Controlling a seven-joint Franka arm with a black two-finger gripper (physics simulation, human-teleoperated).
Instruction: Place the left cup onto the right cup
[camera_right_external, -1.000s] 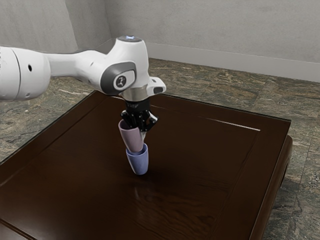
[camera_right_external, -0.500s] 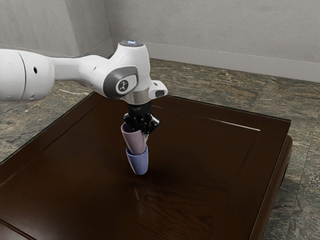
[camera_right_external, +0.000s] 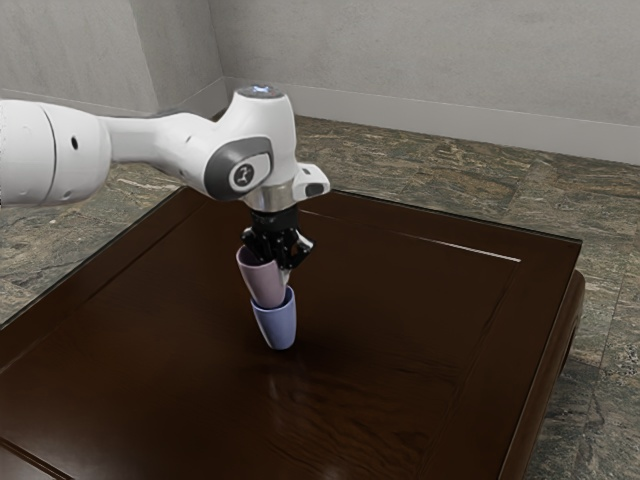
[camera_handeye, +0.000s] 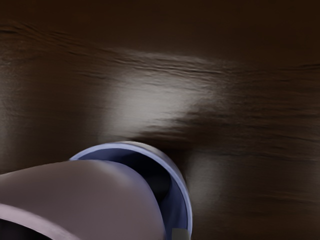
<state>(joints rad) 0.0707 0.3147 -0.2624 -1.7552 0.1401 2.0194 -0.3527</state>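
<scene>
A pink cup (camera_right_external: 262, 280) sits tilted with its lower part inside a blue cup (camera_right_external: 277, 322), which stands on the dark wooden table (camera_right_external: 430, 330). My gripper (camera_right_external: 275, 257) comes down from above and is shut on the pink cup's rim at the side toward the exterior view's right. In the wrist view the pink cup (camera_handeye: 80, 200) lies large just under the hand. Behind it, the blue cup's rim (camera_handeye: 172, 185) curves around it.
The table has a raised border (camera_right_external: 545, 300) along its edges, and stone floor (camera_right_external: 500, 180) lies beyond it. Bare tabletop surrounds the stacked cups on all sides.
My hand has turned a little about its own axis and edged toward the exterior view's left. The pink cup leans slightly more; the blue cup has stayed in place.
</scene>
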